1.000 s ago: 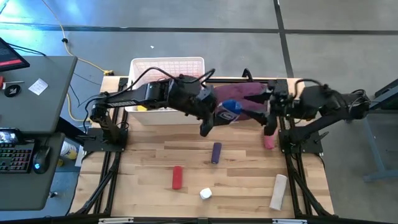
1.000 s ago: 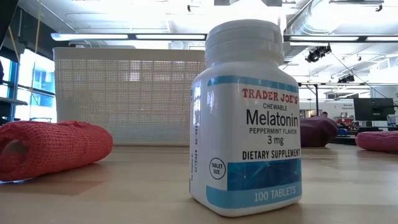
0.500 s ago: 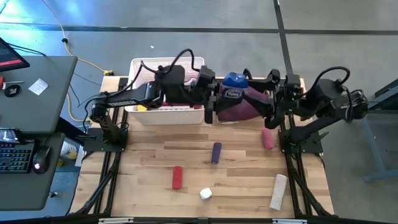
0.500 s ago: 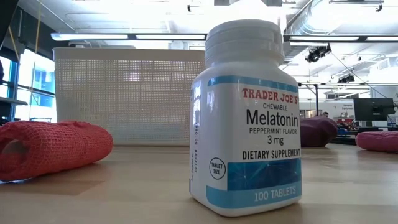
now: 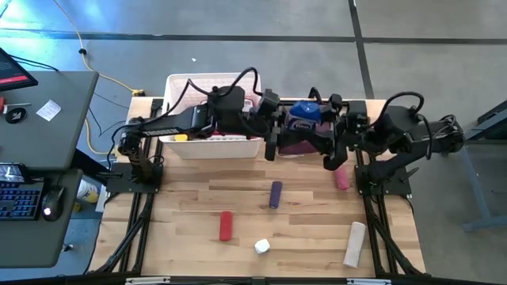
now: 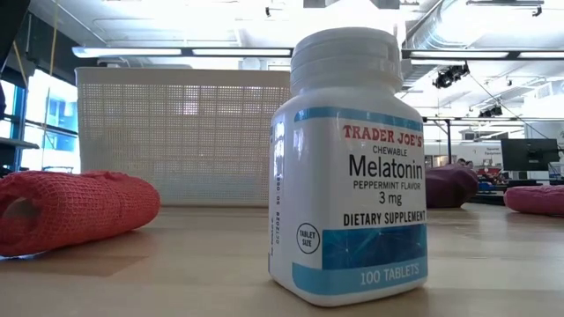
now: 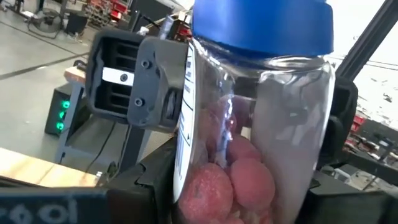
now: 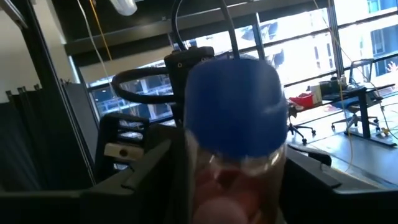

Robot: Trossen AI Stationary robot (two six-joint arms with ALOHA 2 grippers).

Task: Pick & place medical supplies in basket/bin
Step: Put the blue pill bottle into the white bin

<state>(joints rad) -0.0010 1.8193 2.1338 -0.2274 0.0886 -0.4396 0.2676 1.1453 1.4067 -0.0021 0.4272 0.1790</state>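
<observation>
Blue-capped clear jar of pink balls hangs above the surface's far edge, just right of the basket, pinched between both end effectors: the left and the right each clamp it. Purple, red, pink and white cylinders and a bottle rest on the surface.

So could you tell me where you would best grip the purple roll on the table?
Grip the purple roll across its middle, coming straight down from above. It lies flat on the table with bare wood on both long sides, so fingers can close across its narrow width.
</observation>
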